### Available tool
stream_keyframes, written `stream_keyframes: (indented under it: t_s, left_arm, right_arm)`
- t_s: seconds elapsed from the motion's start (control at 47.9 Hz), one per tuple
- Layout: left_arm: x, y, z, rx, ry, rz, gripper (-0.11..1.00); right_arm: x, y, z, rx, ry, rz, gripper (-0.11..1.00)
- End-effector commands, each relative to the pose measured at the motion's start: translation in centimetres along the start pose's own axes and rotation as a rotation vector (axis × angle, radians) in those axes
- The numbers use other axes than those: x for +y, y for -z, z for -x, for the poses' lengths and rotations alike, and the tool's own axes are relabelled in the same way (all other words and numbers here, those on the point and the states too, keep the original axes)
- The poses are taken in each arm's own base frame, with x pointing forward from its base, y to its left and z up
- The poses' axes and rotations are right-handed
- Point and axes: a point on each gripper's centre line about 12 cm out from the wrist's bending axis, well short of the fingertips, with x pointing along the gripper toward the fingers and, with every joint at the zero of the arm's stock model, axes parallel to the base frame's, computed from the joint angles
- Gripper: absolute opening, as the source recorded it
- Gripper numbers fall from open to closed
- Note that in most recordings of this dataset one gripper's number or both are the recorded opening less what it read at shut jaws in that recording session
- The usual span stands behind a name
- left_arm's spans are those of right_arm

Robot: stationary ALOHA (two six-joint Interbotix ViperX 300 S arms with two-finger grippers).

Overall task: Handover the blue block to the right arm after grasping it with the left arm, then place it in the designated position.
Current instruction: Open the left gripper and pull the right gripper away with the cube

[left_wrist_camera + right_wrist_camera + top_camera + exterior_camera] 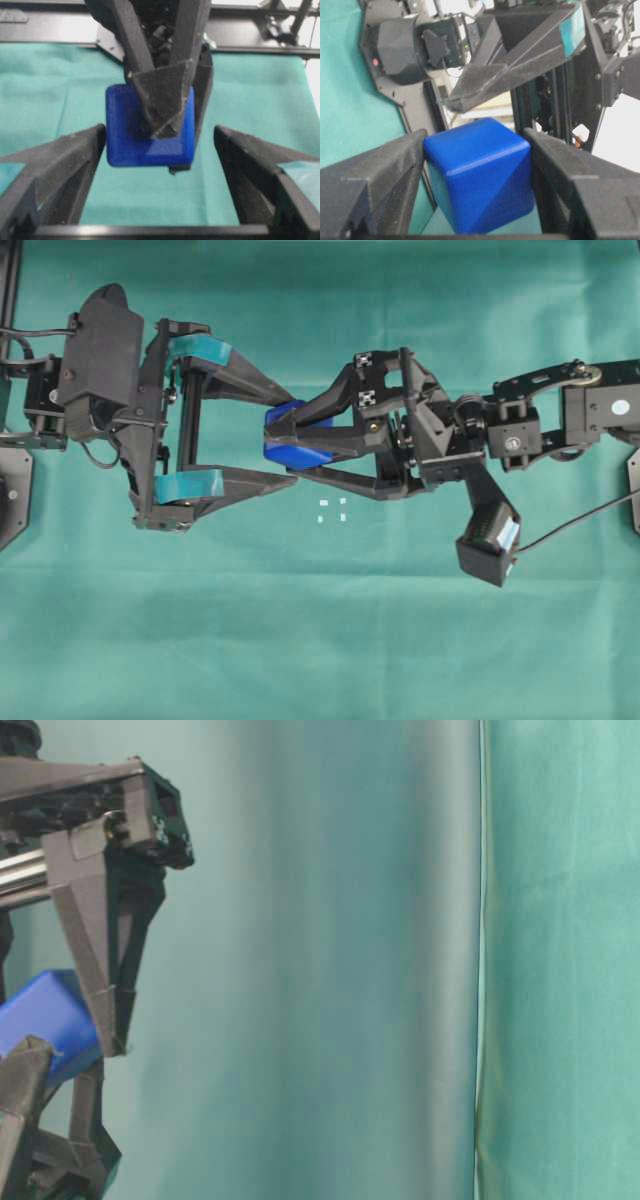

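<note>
The blue block (298, 454) hangs above the green cloth, clamped between the plain black fingers of my right gripper (268, 436), which is shut on it. The right wrist view shows the block (480, 175) pressed by both fingers of that gripper (476, 135). My left gripper (295, 438), with teal pads, stands wide open around the block; in the left wrist view a gap shows between the block (127, 125) and the right-hand finger of this gripper (160, 132). The designated position (331, 510), tiny white marks, lies on the cloth just below the grippers. The table-level view also catches the block (45, 1010).
Green cloth (320, 640) covers the table. The right arm's wrist camera (490, 540) and its cable (580, 520) hang at the right. Black arm bases sit at the left edge (12, 490) and right edge (634, 480).
</note>
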Motion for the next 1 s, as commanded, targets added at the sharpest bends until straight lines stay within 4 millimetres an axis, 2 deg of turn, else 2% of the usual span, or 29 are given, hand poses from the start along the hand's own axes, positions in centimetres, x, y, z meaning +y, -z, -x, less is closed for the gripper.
stream_keyframes:
  t_s: [0.0, 0.376, 0.626, 0.793, 0.981]
  left_arm:
    - [-0.1, -0.9, 0.9, -0.032, 0.004, -0.004, 1.00]
    - [-0.1, -0.2, 3.5, -0.034, 0.003, -0.002, 1.00]
    - [0.0, -0.1, 3.5, -0.032, 0.002, -0.005, 1.00]
    - [0.0, -0.1, 3.4, -0.031, 0.002, -0.006, 1.00]
    - [0.0, -0.2, 3.4, -0.032, 0.002, -0.011, 1.00]
  right_arm:
    - [-1.1, -0.6, 1.0, -0.008, 0.029, -0.003, 0.64]
    - [-0.1, -0.5, 3.5, 0.027, 0.007, -0.009, 0.64]
    - [-0.1, -0.5, 3.8, 0.025, 0.011, -0.042, 0.64]
    - [-0.2, -0.4, 3.9, 0.029, 0.019, -0.201, 0.64]
    - [-0.9, -0.8, 4.5, 0.009, 0.051, -0.512, 0.64]
